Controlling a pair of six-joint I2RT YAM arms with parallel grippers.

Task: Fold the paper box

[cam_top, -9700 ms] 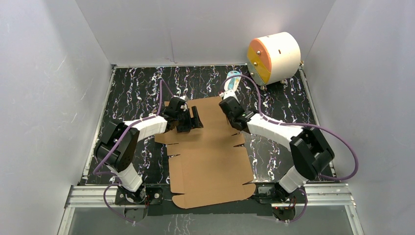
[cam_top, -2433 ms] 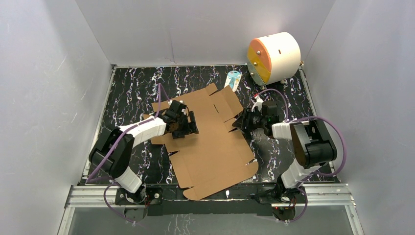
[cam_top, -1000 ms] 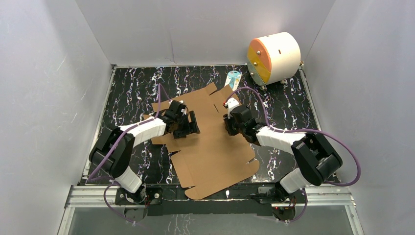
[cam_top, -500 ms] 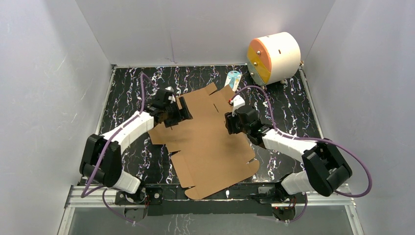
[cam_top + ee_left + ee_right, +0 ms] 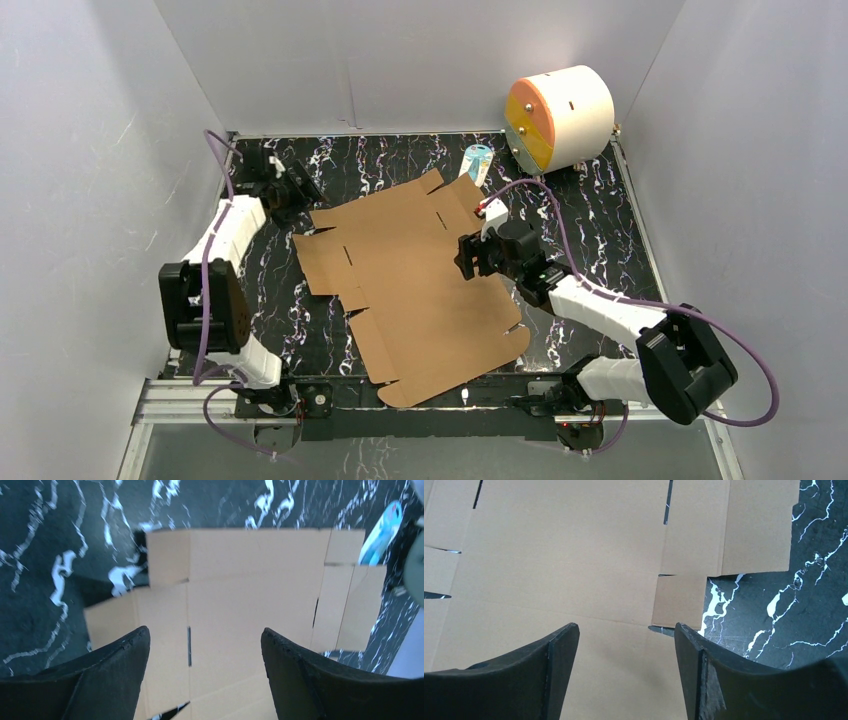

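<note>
Paper box (image 5: 415,280) is laid out as a flat die-cut sheet in the middle of the table (image 5: 600,210), skewed, with its near edge close to the arm bases and its far corner near the small blue packet (image 5: 478,162). No panel is seen standing up; folding is judged barely started.

Left gripper (image 5: 205,635) is held off the sheet, above the table beyond the far-left corner. Its fingers are spread wide and nothing is between them. Right gripper (image 5: 626,627) is poised over the right edge of the sheet, by a small side tab. Its fingers are spread too, with nothing pinched. Neither gripper is in contact with the cardboard.

Handling, as judged:
- Light, thin cardboard. Little grip force is needed.
- Panels are expected to be stiff, with bending taken up at the score lines and slits.
- Sliding on the smooth marbled top is likely if it is pushed from one side only, so one panel should be pinned while the other is lifted.
- Creasing or tearing at the slits is possible if a flap is twisted.

Where to grip: an outer flap edge or corner tab, not mid-panel. A shadow is seen under the far-left flap in the left wrist view, so it may be slightly lifted and easiest to get a finger under.

White-and-orange drum (image 5: 558,115) is well apart, at the far right.
</note>
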